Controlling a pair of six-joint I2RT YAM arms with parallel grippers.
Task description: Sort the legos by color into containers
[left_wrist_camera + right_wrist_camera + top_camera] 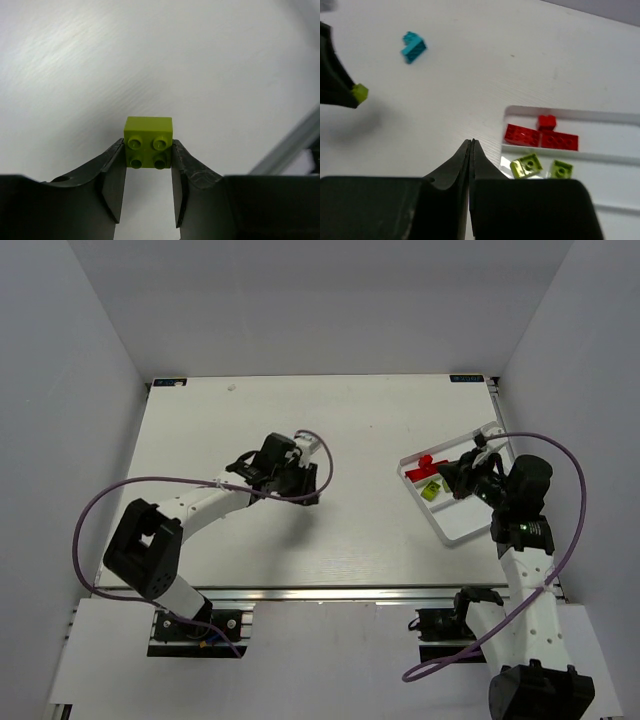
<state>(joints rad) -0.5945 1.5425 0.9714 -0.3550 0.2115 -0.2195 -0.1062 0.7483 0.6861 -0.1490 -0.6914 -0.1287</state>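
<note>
The left hand point(148, 148) is clamped on a green brick point(148, 136), its two dark fingers pressing the brick's left and right sides while the four studs face the wrist camera; from that view I cannot tell whether the brick rests on the white desk point(200, 430) or hangs just above it. In the overhead view this arm reaches out over the middle of the desk, well apart from the tray point(466, 522), which lies tilted at the right side, near the right arm. The right hand point(471, 143) has its fingers pressed together with nothing between them, and it hovers at the tray's left edge. In the right wrist view the compartment farthest from the camera holds three red bricks point(521, 135): two flat ones lying end to end and a smaller one just behind them, against the far wall. The next compartment holds two other green bricks point(526, 166) lying near each other, hollow undersides up. A cyan brick point(414, 47) lies alone on the bare desk, well away from the tray and beyond the left hand, whose dark finger and green load show at the left edge of that view
</note>
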